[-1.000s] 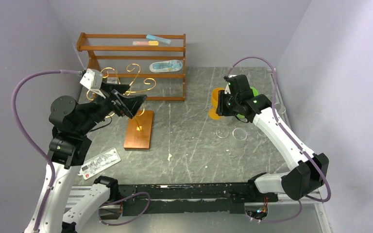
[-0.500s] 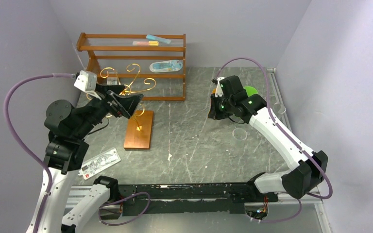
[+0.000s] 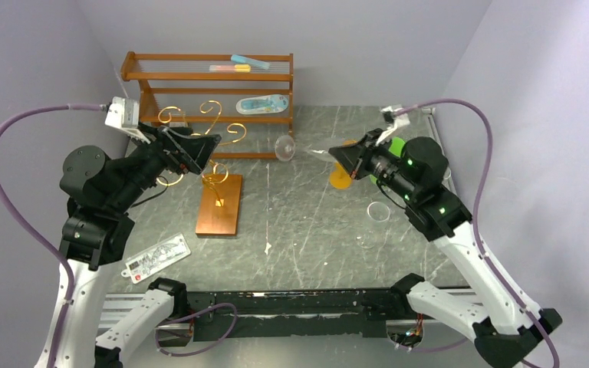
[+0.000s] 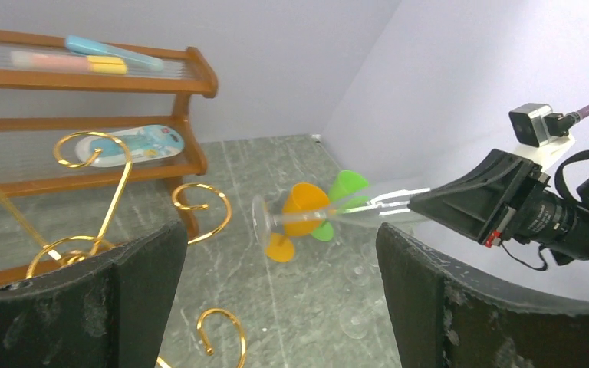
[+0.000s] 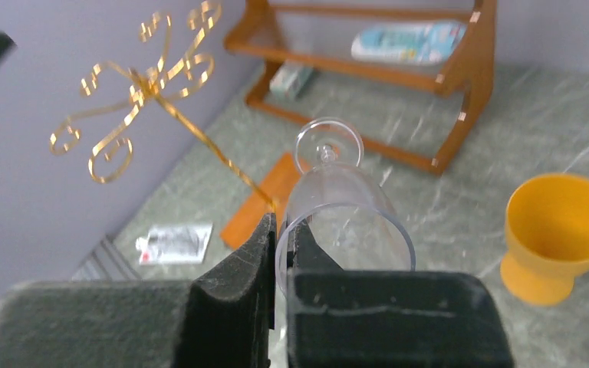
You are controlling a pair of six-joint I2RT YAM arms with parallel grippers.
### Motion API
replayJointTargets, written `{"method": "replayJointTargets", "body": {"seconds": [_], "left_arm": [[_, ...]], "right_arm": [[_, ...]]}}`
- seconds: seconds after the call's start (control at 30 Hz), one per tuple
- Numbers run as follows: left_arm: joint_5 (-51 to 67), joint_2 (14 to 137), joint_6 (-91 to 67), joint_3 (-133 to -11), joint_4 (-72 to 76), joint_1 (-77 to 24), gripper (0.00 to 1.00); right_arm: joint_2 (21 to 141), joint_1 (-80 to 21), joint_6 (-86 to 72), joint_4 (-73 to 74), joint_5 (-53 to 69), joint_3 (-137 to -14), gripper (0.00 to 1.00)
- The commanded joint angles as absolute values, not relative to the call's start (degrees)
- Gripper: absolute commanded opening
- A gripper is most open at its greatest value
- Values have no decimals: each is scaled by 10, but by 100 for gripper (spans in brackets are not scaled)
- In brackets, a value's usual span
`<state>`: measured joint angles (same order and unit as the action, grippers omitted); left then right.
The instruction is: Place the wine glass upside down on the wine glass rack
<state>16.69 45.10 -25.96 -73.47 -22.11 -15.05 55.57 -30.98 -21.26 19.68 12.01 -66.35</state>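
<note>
The clear wine glass point(image 3: 301, 150) hangs in the air on its side, foot pointing left toward the wine glass rack. My right gripper point(image 3: 343, 156) is shut on the glass's bowl rim point(image 5: 345, 207), one finger inside and one outside. The wine glass rack point(image 3: 213, 130) is gold wire scrolls on a post over a copper-brown base point(image 3: 218, 205); the scrolls point(image 5: 142, 92) also show in the right wrist view. My left gripper point(image 3: 203, 153) stands wide open beside the scrolls with nothing in it. Through its jaws I see the glass point(image 4: 276, 222) coming from the right.
A brown wooden shelf point(image 3: 211, 100) with small packets stands behind the rack. An orange cup point(image 3: 340, 175) and a green cup point(image 3: 395, 146) sit under and behind the right gripper. A clear glass point(image 3: 378, 211) stands on the marble table. A white packet point(image 3: 157, 258) lies front left.
The right gripper shut on the wine glass, lifted it off the table and swung it sideways, foot toward the rack. The left arm drew slightly back and up, still open.
</note>
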Motion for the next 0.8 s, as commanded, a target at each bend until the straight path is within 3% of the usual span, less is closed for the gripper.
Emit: {"method": "replayJointTargets", "body": {"seconds": [0.0, 0.3, 0.77], "left_arm": [[253, 481, -308, -764, -173, -148, 97], [375, 568, -472, -747, 37, -150, 97], [180, 689, -555, -726, 179, -362, 94]], "right_arm": [[499, -311, -256, -23, 12, -595, 0], [464, -311, -321, -263, 12, -501, 0], [426, -311, -435, -402, 24, -442, 0]]}}
